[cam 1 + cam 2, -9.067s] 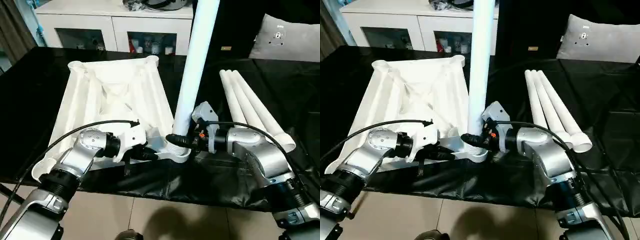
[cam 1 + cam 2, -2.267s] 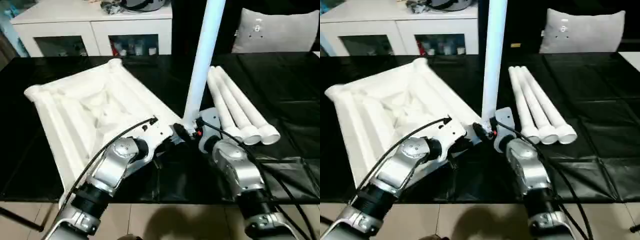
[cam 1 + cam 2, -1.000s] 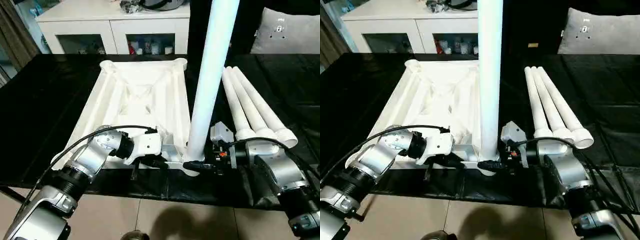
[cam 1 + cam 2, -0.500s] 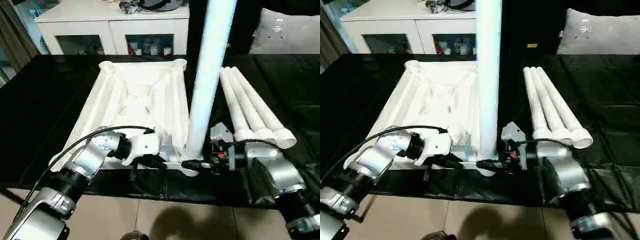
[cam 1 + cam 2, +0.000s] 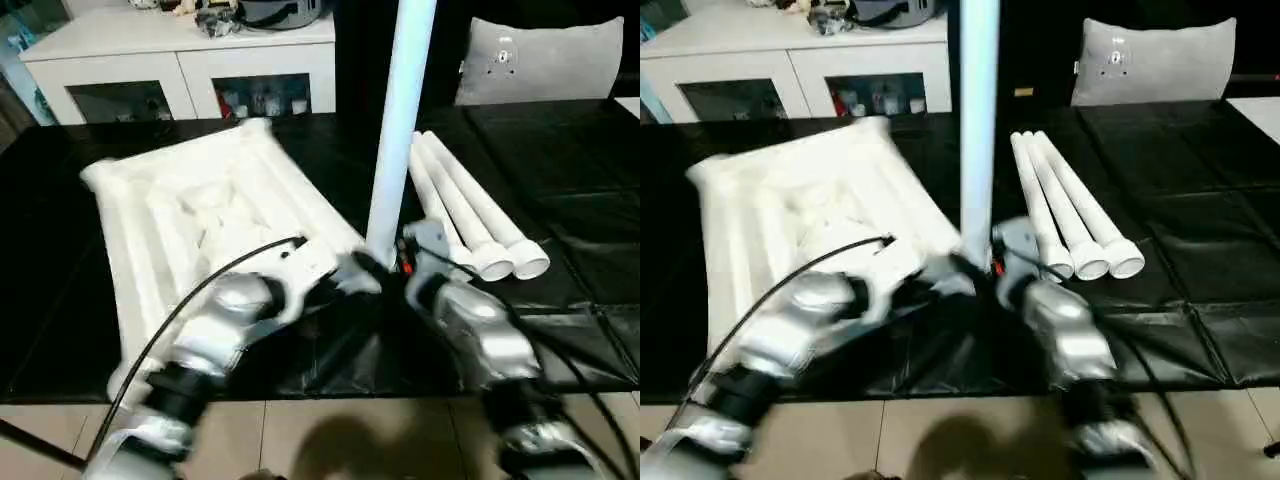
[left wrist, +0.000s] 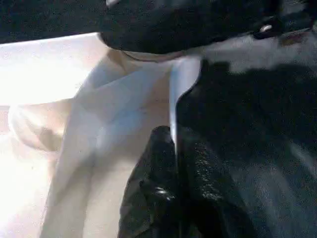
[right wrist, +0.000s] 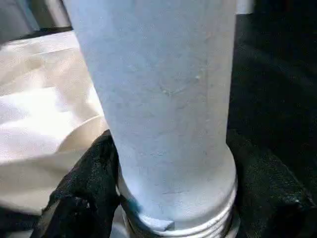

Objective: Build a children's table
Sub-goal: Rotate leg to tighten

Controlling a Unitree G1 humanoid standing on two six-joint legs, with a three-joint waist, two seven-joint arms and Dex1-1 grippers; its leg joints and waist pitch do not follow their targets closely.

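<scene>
Tabletop (image 5: 190,215) now skewed on the black table (image 5: 560,170), near corner swung right since a second ago. Right gripper (image 7: 168,198) clasped around the upright leg (image 5: 395,130); left gripper (image 6: 163,163) clenched on the tabletop's rim. Three spare legs (image 5: 470,215) unmoved alongside.

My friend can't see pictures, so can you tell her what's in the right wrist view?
A fat white table leg stands upright, with the right pincer's two black fingers hugging it on both sides, just above its ridged bottom end. Behind it lies the white tabletop on a black cover.
</scene>
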